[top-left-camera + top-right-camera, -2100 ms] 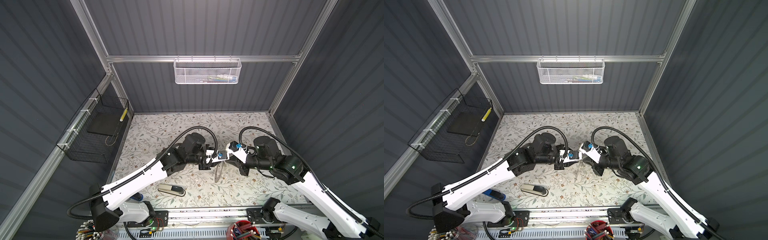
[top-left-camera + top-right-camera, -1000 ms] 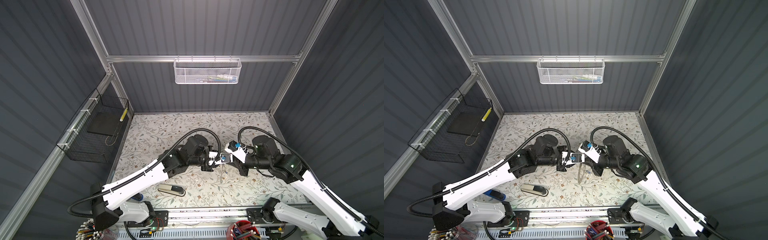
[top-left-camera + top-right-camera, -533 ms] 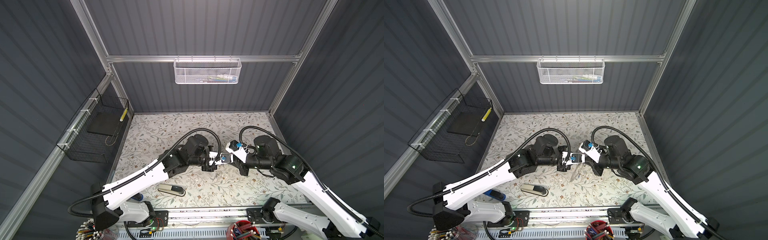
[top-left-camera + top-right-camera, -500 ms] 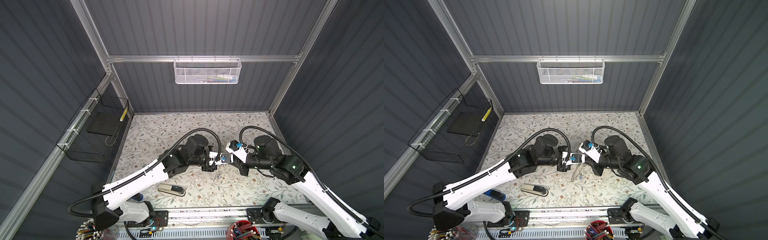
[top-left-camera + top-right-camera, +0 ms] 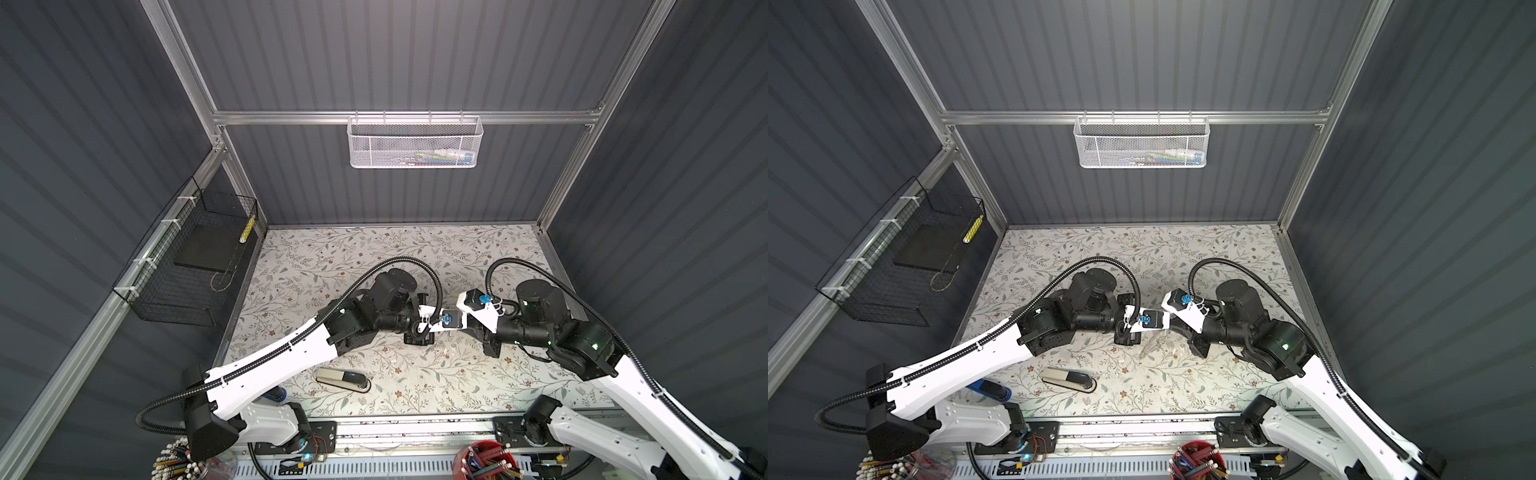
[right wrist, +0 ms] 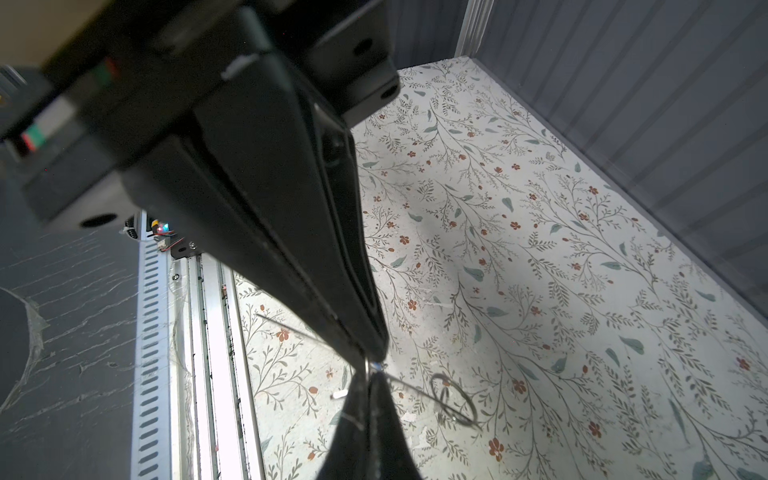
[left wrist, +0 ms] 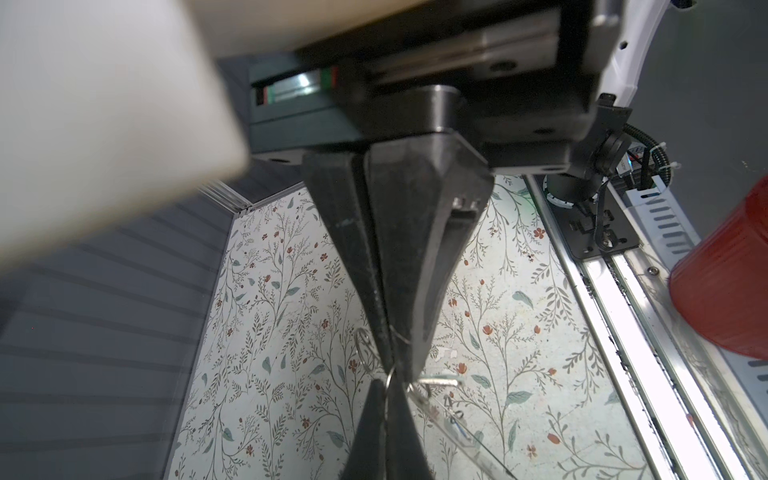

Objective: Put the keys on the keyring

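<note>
Both grippers meet tip to tip above the middle of the floral table (image 5: 1225,257). In the left wrist view my left gripper (image 7: 390,388) is shut on the thin metal keyring (image 7: 453,419), whose band runs away from the pinch. The right gripper (image 7: 401,368) pinches the same spot from the opposite side. In the right wrist view my right gripper (image 6: 370,384) is shut on the keyring (image 6: 407,385), seen edge-on, and a small wire loop (image 6: 453,399) hangs on it. In a top view the keyring (image 5: 1152,343) is a faint sliver under the tips. No keys are in sight.
A grey-and-black stapler (image 5: 343,380) lies near the front edge. A black wire basket (image 5: 187,266) hangs on the left wall and a white mesh basket (image 5: 415,143) on the back wall. A red cup of pencils (image 5: 486,461) stands below the front rail (image 5: 415,428).
The left gripper slid toward the right one and shut on the keyring at the same spot. The ring, which earlier hung as an open oval, now shows nearly edge-on.
</note>
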`<act>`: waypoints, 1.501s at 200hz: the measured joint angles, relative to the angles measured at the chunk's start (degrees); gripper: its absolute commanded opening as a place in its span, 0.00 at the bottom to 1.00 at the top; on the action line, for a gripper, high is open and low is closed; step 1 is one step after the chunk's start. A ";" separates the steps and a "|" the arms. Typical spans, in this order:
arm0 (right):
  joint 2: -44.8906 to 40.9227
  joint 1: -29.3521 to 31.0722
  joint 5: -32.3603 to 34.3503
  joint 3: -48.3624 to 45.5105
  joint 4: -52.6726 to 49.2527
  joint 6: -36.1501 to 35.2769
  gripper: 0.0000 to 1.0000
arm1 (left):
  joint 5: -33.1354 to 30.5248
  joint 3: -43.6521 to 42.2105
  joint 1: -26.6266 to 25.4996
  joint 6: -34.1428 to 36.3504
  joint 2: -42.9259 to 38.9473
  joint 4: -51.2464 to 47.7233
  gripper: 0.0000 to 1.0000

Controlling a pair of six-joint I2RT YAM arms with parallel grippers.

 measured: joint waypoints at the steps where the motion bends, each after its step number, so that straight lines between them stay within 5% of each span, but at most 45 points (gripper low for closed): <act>1: 0.00 0.00 0.04 0.00 0.04 0.00 0.17 | 0.04 -0.02 0.00 0.00 -0.02 0.00 0.00; 30: -0.55 0.00 1.55 -0.55 1.29 -0.22 0.35 | 1.49 -1.46 1.36 -1.46 -0.28 1.33 0.00; 69: -5.07 0.00 5.53 -4.28 5.57 0.42 0.45 | 6.14 -8.35 6.58 -7.85 -3.58 6.75 0.00; 189: -5.88 2.32 7.82 -10.82 18.60 2.86 0.44 | 6.43 -18.58 8.15 -27.32 -9.27 31.82 0.00; 300: -0.96 3.41 10.49 -10.86 24.52 3.74 0.34 | 6.34 -20.92 8.15 -33.40 -9.46 41.70 0.00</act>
